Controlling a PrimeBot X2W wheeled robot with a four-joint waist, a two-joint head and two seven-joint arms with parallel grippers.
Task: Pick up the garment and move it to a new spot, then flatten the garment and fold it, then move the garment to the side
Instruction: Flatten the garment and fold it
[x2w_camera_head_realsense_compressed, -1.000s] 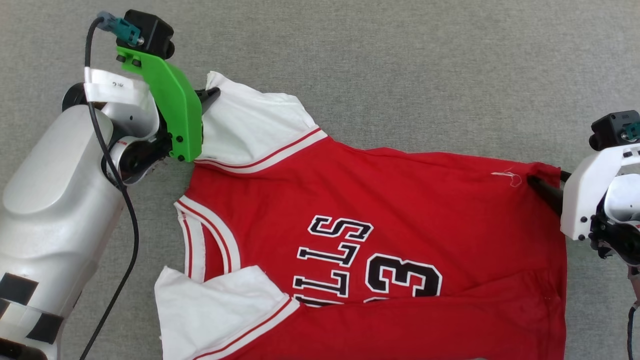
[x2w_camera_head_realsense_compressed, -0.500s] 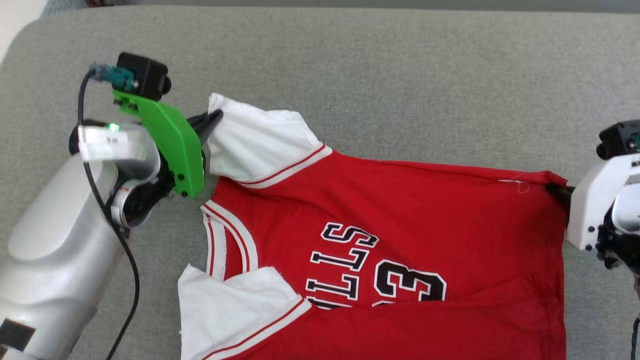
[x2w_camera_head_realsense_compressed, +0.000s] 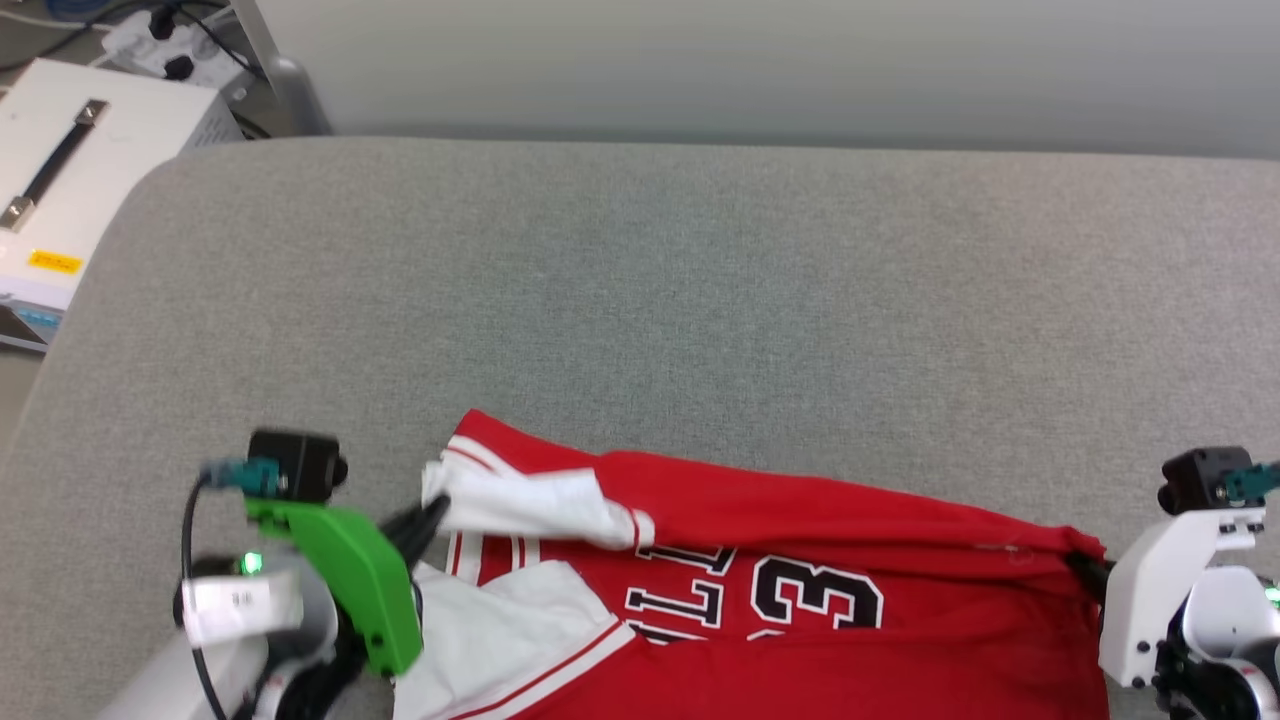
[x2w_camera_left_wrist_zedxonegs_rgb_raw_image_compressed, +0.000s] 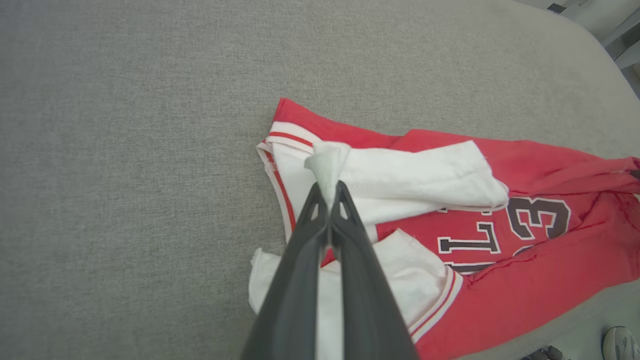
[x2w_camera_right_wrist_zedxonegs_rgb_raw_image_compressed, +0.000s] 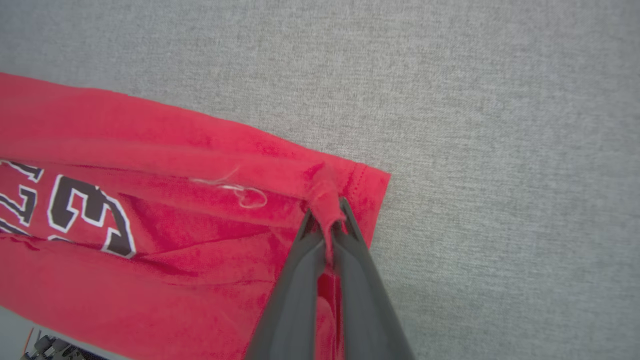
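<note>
1. the garment (x2w_camera_head_realsense_compressed: 900, 520) is lying on the grey padded surface (x2w_camera_head_realsense_compressed: 640, 300), down at the near edge of the head view; red body, white sleeves, black "3" and a bit of the lettering showing; the far long edge looks doubled over toward the robot
2. left gripper (x2w_camera_left_wrist_zedxonegs_rgb_raw_image_compressed: 327, 192) is pinched tight on the tip of a white sleeve (x2w_camera_left_wrist_zedxonegs_rgb_raw_image_compressed: 415, 175); fingers together, just a nub of white cloth poking out past the tips; that sleeve is draped across the collar area and the letters
3. right gripper (x2w_camera_right_wrist_zedxonegs_rgb_raw_image_compressed: 326, 220) is clamped on a bunched-up bit of the red hem corner; fingers together with cloth squeezed between them; a loose white thread (x2w_camera_right_wrist_zedxonegs_rgb_raw_image_compressed: 240, 192) sits on the fabric just beside the tips
4. the other white sleeve (x2w_camera_head_realsense_compressed: 500, 630) lies flatter, nearer the robot, right beside the green bracket (x2w_camera_head_realsense_compressed: 350, 570) on the left wrist
5. off the surface at the far left there's a white box (x2w_camera_head_realsense_compressed: 90, 150) with a yellow label
</note>
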